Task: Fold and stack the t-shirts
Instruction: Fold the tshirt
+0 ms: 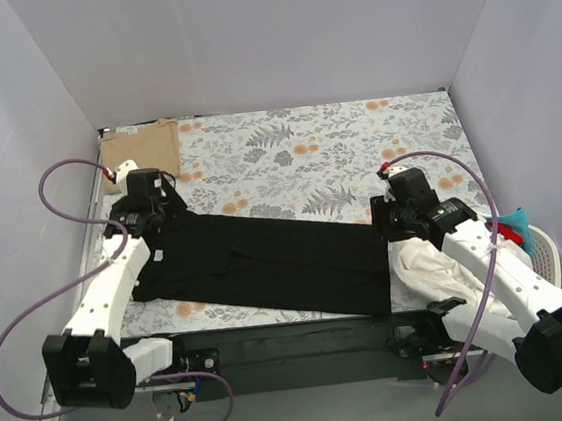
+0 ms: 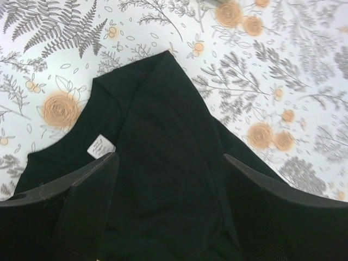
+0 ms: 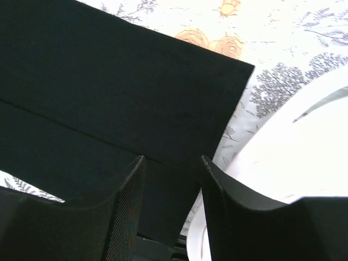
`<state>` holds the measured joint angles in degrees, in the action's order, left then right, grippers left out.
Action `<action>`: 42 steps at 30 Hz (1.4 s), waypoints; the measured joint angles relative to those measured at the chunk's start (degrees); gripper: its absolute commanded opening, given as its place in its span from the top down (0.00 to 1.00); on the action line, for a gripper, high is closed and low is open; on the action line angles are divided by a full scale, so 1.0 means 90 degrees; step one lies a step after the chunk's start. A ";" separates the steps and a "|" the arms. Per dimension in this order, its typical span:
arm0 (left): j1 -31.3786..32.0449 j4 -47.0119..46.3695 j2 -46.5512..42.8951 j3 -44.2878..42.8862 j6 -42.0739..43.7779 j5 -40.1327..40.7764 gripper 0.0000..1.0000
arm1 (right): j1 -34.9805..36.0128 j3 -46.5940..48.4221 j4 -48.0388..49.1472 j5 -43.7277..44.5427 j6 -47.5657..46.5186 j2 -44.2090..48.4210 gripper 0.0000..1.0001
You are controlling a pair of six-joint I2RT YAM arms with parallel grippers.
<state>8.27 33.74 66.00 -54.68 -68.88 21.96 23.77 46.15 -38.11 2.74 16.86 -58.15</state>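
Note:
The black t-shirt (image 1: 266,262) lies folded into a long strip across the floral cloth, running left to right. Its collar end with the small white label (image 2: 100,145) sits under my left gripper (image 2: 170,163), which hovers open well above the fabric. In the top view the left gripper (image 1: 163,211) is at the strip's left end. My right gripper (image 3: 171,160) is open over the hem corner of the black t-shirt (image 3: 109,81), at the strip's right end (image 1: 388,221). Neither holds cloth. A folded tan t-shirt (image 1: 139,145) lies at the back left corner.
The grey-and-orange floral cloth (image 1: 295,154) covers the table. A crumpled white garment (image 1: 436,273) lies under the right arm, also beside the right fingers (image 3: 293,157). A white basket (image 1: 543,246) with blue and red items stands at the right edge. Walls enclose three sides.

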 measured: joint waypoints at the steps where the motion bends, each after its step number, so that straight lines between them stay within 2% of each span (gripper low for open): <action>1: -0.0151 -0.0095 0.0296 -0.0070 0.0068 -0.0138 0.25 | 0.0036 0.0005 0.0061 -0.0019 0.0017 -0.0068 0.49; 8: -0.0695 -0.0333 0.1608 -0.0481 0.0389 -0.0777 0.27 | 0.0491 0.0005 0.0481 -0.0114 0.0158 -0.0668 0.50; 15: -0.0702 -0.0406 0.1889 -0.0265 0.0262 -0.1212 0.27 | 0.1314 0.0182 0.0959 -0.0134 0.0338 -0.1637 0.50; 19: -0.0716 -0.0505 0.2368 -0.0216 0.0087 -0.1494 0.27 | 0.1617 0.0369 0.1362 -0.0170 0.0476 -0.2278 0.50; 25: -0.0716 -0.0668 0.2895 0.0117 -0.0066 -0.1889 0.28 | 0.1671 0.0364 0.1931 -0.0187 0.0719 -0.2985 0.51; 31: -0.0716 -0.0855 0.3123 0.0085 -0.0068 -0.2033 0.30 | 0.1671 0.0216 0.2361 -0.0204 0.0935 -0.3271 0.52; 37: -0.0580 -0.0935 0.3706 -0.0539 0.0010 -0.1945 0.30 | 0.1668 -0.0109 0.2637 -0.0189 0.1331 -0.3218 0.52; 42: 0.0005 -0.0947 0.4510 -0.1486 0.0175 -0.1576 0.30 | 0.1688 -0.0447 0.2781 -0.0180 0.1649 -0.2909 0.52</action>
<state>8.32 25.21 106.59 -68.05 -67.31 7.77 38.96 42.13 -13.08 1.13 31.70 -84.33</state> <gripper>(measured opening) 0.701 0.479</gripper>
